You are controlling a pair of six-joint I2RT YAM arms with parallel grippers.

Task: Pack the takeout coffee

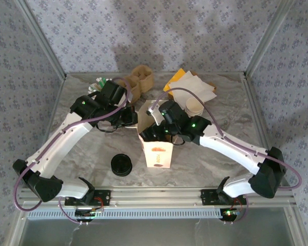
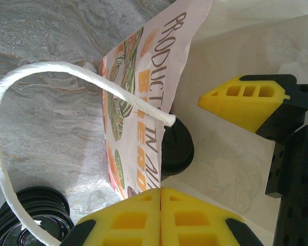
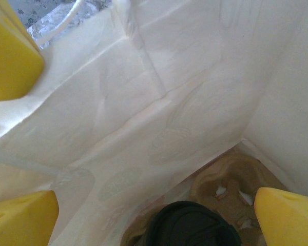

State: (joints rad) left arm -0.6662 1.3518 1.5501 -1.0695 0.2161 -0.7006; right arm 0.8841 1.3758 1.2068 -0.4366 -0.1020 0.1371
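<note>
Peeking down into the paper bag [image 1: 156,154] through the right wrist view, spotted the takeout coffee [image 3: 190,228] right at the bottom, black lid up, parked in a brown pulp carrier [image 3: 231,179]. Found the right gripper [image 3: 154,220] hanging inside the bag above it, yellow fingers spread wide and holding nothing, with the lid showing lower down between the fingertips.

Caught the left gripper [image 2: 160,193] at the bag's left rim, fingers pressed together and pinching the printed wall, with the white rope handle [image 2: 20,87] arcing over just beside it.

Saw the bag standing around the middle of the table [image 1: 205,159], a bit toward the near edge. Noticed a low pile of black lids [image 1: 121,165] just left of the bag, not touching it. Clocked more stuff along the far edge too: brown carriers [image 1: 138,77] left of centre, cream and yellow paper sheets [image 1: 192,84] right of centre, plus what looked like a stack of cream cups [image 1: 194,106] behind the right arm.

Couldn't tell how deep the cup sat in the carrier, since the lid hid the rest.
</note>
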